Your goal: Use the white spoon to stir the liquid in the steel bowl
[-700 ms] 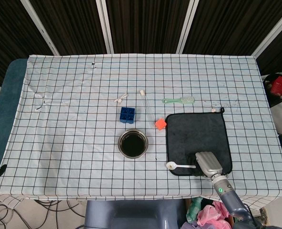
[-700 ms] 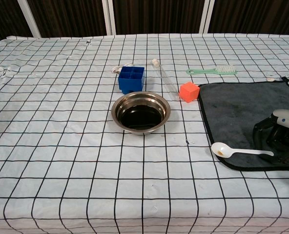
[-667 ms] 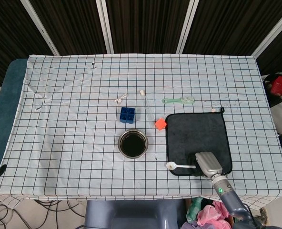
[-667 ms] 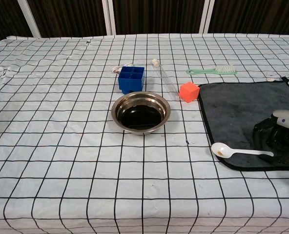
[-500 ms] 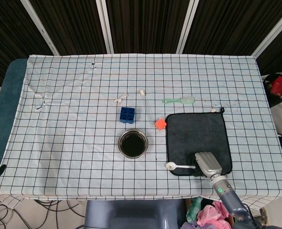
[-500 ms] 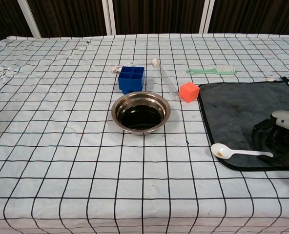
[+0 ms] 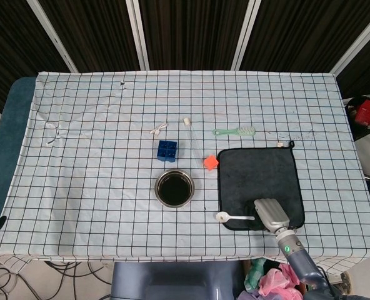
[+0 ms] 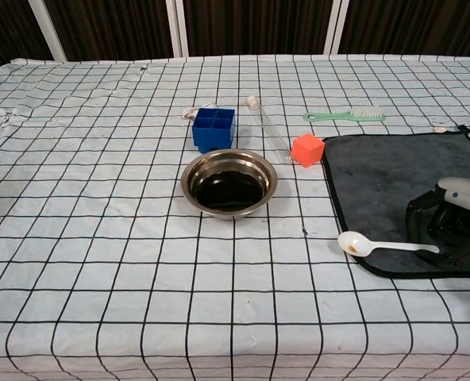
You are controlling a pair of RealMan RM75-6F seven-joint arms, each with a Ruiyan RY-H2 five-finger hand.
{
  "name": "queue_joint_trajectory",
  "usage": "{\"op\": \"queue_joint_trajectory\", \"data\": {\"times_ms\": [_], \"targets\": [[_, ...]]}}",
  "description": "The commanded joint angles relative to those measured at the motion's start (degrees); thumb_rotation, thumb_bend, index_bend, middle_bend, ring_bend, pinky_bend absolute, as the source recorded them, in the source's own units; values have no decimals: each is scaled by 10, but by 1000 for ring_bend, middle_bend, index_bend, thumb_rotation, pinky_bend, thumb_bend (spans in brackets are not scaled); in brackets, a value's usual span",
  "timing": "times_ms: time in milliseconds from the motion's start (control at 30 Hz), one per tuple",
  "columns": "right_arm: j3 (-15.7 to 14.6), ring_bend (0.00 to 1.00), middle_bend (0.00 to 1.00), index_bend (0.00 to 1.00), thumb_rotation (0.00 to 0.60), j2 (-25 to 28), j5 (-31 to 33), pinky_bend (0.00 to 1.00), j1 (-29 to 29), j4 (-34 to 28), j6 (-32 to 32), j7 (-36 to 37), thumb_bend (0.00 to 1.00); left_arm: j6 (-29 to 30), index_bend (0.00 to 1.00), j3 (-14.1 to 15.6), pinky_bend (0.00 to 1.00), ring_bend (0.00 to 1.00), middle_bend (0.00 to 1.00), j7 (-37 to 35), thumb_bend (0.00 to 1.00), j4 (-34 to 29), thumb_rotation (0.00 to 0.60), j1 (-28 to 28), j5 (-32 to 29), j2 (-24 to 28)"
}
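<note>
The steel bowl (image 7: 174, 188) (image 8: 229, 182) holds dark liquid and stands mid-table. The white spoon (image 7: 230, 217) (image 8: 378, 244) lies level at the front left corner of the dark grey mat (image 7: 257, 181) (image 8: 386, 175), its bowl end pointing left past the mat's edge. My right hand (image 7: 269, 214) (image 8: 449, 222) is over the mat's front edge and pinches the far end of the spoon's handle. The spoon is well to the right of the steel bowl. My left hand shows only at the left edge of the head view.
Behind the steel bowl are a blue cube tray (image 8: 213, 128), a clear tube (image 8: 267, 131) and an orange cube (image 8: 307, 149). A green brush (image 8: 344, 116) lies further back. The checked cloth (image 8: 100, 238) covers the table, whose front edge is close to my right hand.
My right hand has shifted slightly left, and the spoon has moved left with it; the spoon's bowl end now reaches further beyond the mat's edge.
</note>
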Motion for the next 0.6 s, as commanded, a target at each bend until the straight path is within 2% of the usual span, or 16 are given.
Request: {"op": "queue_joint_trajectory", "data": {"times_ms": [33,267,400,600], "targets": [[1,1000,881,585,600,1,0,1000,0,-2,2,0,371,1,77,0,0,0,6,-1,218,0,600,1,0,0],[12,1000,881,586,600,19,-2,1000,6,-17,12,-16,371,-2,76,-1,0,0,6,-2,219,0,600,0,-3,1],[27,1000,881,585,600,49,-9,1000,12,-42,25,-29,371,-2,76,-1,0,0,6,-3,219,0,600,0,-4,2],[47,1000,881,585,600,99,-32,1000,34,-67,44,-108,370,1,76,-1,0,0,7,-4,218,0,600,2,-1,2]]}}
